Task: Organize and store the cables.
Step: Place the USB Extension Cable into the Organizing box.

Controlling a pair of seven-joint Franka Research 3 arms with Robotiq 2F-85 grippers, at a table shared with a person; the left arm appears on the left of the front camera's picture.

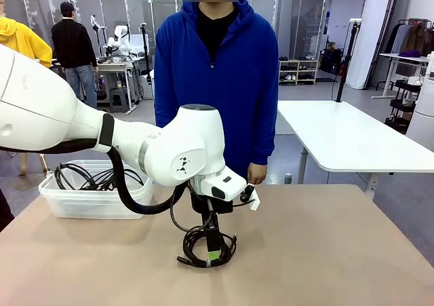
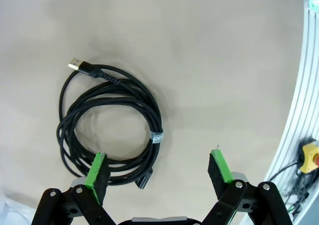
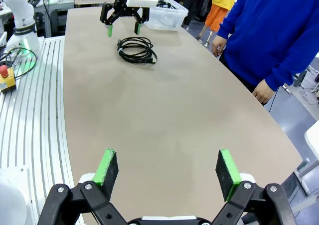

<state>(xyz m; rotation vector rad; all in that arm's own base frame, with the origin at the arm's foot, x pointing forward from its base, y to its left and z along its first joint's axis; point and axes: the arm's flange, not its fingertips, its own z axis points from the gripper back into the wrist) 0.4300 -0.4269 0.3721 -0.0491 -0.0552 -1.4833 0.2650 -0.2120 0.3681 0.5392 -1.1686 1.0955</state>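
Over the table (image 1: 325, 252), left gripper (image 2: 158, 172) spread wide above the coiled cable (image 2: 109, 120), bin (image 1: 81, 201) nearby. Off-centre (one pad over the rim): could pinch a single strand, unravelling the coil.

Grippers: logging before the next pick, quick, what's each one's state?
Left gripper: open, holding nothing, above the coiled cable.
Right gripper: open, holding nothing, over the table.

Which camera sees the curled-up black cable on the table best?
The left wrist view: the cable lies whole, plug visible. In the front view the left gripper covers part of it; the right wrist view shows it small and far off.
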